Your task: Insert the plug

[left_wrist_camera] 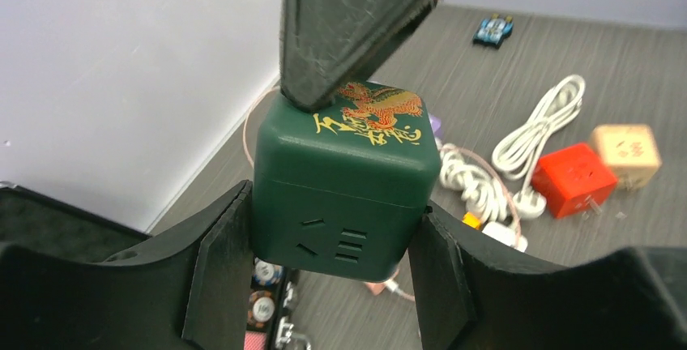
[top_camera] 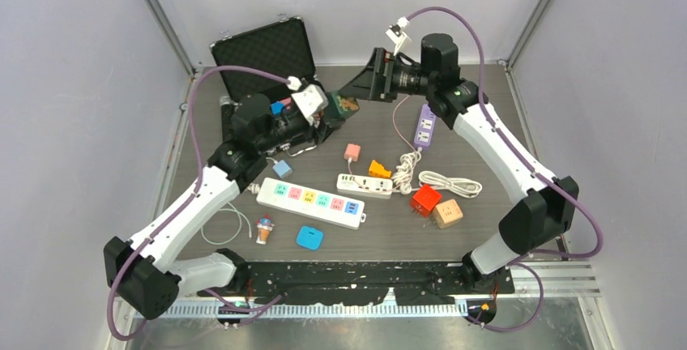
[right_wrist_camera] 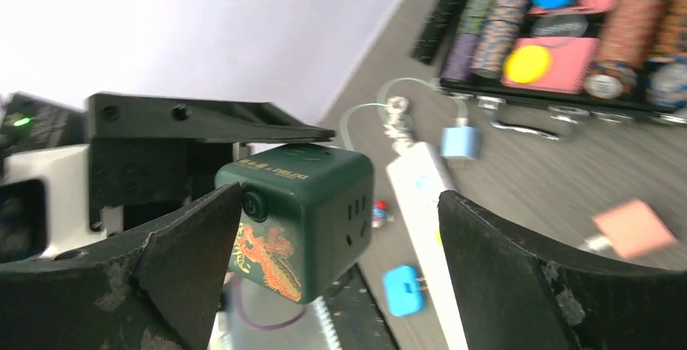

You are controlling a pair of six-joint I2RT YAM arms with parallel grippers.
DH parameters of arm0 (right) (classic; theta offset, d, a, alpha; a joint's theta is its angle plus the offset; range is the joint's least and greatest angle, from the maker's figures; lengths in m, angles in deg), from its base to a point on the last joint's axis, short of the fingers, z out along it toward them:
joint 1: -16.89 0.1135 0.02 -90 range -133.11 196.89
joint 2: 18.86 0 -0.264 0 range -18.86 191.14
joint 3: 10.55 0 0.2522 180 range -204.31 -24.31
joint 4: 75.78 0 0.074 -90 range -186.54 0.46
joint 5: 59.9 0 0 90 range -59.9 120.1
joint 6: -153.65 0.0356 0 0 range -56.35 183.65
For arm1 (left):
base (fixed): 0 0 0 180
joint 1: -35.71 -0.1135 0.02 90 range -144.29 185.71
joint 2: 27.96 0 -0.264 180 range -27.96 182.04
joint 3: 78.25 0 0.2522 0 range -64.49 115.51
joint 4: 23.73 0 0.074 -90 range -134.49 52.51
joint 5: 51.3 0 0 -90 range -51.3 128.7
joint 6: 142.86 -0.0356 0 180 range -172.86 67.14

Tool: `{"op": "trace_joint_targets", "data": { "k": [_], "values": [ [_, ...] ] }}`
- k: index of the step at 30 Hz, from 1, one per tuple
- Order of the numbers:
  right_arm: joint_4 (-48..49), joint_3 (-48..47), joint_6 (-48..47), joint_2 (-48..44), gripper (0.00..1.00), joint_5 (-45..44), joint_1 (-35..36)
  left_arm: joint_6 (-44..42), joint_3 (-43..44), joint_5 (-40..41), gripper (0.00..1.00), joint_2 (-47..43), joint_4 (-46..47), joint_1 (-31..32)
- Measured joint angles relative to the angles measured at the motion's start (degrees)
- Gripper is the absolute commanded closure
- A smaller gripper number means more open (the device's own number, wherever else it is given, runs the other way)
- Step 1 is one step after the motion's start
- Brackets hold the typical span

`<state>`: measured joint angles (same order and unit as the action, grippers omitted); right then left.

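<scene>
Left wrist view: green cube [left_wrist_camera: 340,196] pinched on two opposite sides between the fingers of left pincer [left_wrist_camera: 332,241], held in the air, clear of the worktop [left_wrist_camera: 616,50].
Right pincer [right_wrist_camera: 340,204]: jaws spread wide, straddling the cube; one fingertip against its gold-printed top face, the other well apart; no grip.
Cube location: above the far-middle part of the worktop, just beside the open black case [top_camera: 267,54].
Prongs: not visible in any view.
Candidate sockets: long white strip [top_camera: 312,202] toward the near edge, short white strip [top_camera: 364,185] just beyond it, purple strip [top_camera: 425,126] toward the far-right corner; impossible to tell which is meant.
Done: cube lifted, by appearance carried by the left pincer alone.
Left: carrying to a strip, lining up the prongs, pressing home; likely most of the task.
</scene>
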<state>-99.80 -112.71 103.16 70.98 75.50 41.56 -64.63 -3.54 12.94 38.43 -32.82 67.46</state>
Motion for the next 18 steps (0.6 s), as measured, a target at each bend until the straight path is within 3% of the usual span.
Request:
{"op": "trace_joint_targets", "data": {
  "k": [7,18],
  "values": [
    [-17.6,-4.4,-14.7,-2.1,0.05,-12.8,2.4,-10.3,0.9,8.3,1.0,1.0,-7.6,4.6],
    [-26.0,-6.1,-22.7,-2.1,0.01,-17.4,8.9,-15.8,1.6,13.4,1.0,2.2,-10.1,7.4]
  ]
}}
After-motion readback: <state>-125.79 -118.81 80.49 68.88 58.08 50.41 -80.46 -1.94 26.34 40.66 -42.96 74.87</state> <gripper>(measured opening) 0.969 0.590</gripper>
